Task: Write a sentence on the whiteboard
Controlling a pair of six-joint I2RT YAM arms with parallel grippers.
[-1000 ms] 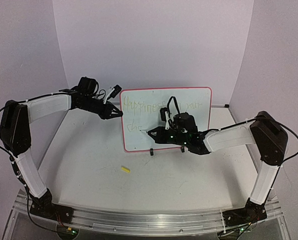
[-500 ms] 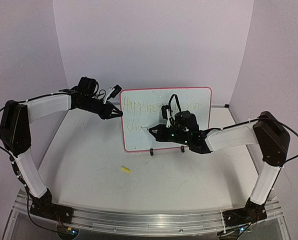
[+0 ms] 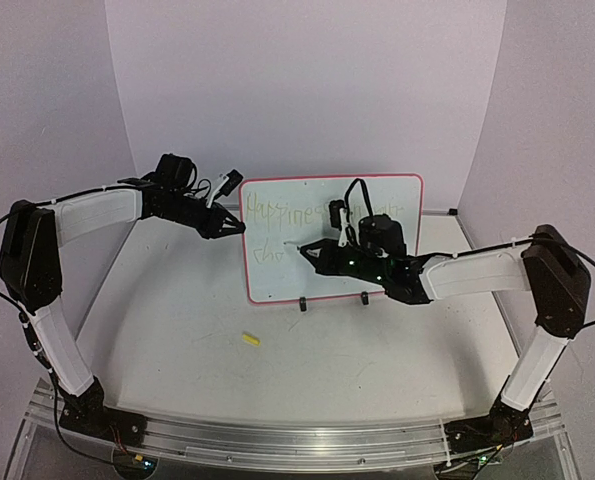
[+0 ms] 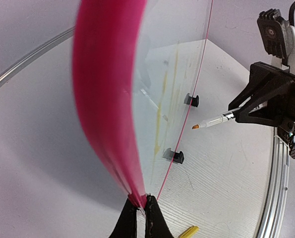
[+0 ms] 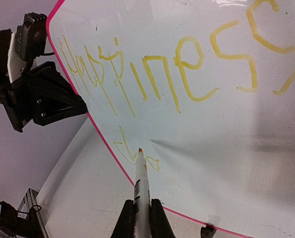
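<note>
The right pincer (image 5: 141,207) is closed tight on the marker (image 5: 141,178), whose tip points straight ahead of it, very near the whiteboard (image 5: 226,163) at the first faint strokes of the second line of the sentence (image 5: 179,69); the left pincer (image 4: 141,210) is pinched shut on the board's red edge, which rises directly before its fingers. To write the next letters well, the right pincer should probably press only lightly and go sideways in small strokes, while the left one holds the edge firm so that the board does not tip on its clip feet (image 4: 174,155).
</note>
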